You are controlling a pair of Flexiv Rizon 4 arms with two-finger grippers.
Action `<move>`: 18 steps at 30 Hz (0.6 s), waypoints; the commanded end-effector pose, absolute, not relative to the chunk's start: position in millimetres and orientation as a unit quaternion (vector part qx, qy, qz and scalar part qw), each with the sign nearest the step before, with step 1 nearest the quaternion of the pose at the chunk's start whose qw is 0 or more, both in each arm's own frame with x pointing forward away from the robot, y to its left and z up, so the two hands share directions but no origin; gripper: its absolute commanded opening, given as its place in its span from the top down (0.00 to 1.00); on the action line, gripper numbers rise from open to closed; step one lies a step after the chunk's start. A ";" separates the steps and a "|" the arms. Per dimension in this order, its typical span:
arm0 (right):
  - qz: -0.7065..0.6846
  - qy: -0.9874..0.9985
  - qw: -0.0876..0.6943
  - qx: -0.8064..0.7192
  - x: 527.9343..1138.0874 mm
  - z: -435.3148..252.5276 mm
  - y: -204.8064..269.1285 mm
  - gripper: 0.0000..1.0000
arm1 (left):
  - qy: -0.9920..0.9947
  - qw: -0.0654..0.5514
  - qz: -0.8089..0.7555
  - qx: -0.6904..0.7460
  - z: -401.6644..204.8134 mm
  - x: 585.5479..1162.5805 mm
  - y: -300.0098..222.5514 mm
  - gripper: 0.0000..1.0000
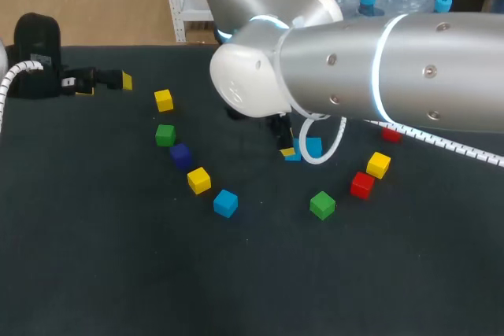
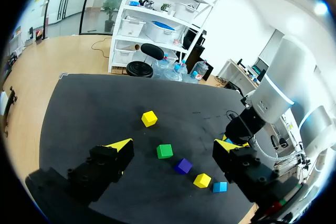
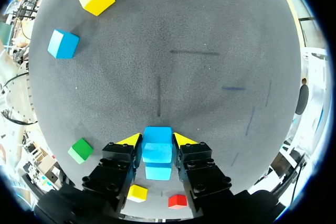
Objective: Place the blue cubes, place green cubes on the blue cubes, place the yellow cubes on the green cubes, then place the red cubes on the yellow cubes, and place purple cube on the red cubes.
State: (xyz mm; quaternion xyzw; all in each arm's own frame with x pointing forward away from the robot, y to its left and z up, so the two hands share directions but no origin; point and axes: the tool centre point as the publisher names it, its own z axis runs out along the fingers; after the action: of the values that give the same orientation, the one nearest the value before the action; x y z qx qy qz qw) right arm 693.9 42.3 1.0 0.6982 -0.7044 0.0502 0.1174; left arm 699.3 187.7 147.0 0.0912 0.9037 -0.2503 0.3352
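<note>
While the right end effector (image 3: 157, 140) grips the blue cube (image 3: 157, 150) near the counter's (image 1: 118, 273) middle, it should lower it flat, well clear of the green cube (image 3: 80, 150), before opening.

No writing, number, label or sign can be read in any view; the faces of the blue cube (image 3: 157, 153) held between the fingers of the right gripper (image 3: 157, 140) are plain
</note>
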 end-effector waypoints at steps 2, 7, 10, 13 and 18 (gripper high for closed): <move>0.051 -0.705 0.117 0.698 695.7 0.9 41.5 0.75 | 0.906 0.333 -0.246 0.090 148.6 699.5 186.0 0.00; 0.053 -0.706 0.115 0.697 697.4 3.1 41.6 0.74 | 0.906 0.333 -0.246 0.090 148.6 699.5 186.0 0.00; 0.053 -0.706 0.115 0.697 697.6 3.4 41.6 0.74 | 0.906 0.333 -0.246 0.090 148.6 699.5 186.0 0.00; 0.051 -0.706 0.116 0.697 697.6 3.3 41.6 0.75 | 0.906 0.333 -0.246 0.090 148.6 699.5 186.0 0.00; 0.047 -0.706 0.118 0.696 695.8 0.2 41.5 0.78 | 0.906 0.333 -0.246 0.090 148.6 699.5 186.0 0.00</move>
State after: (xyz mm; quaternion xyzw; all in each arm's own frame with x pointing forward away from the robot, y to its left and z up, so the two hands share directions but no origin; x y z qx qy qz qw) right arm 695.3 42.0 1.4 0.6964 -0.7062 0.0482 0.1181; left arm 699.3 187.7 147.0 0.0912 0.9037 -0.2503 0.3352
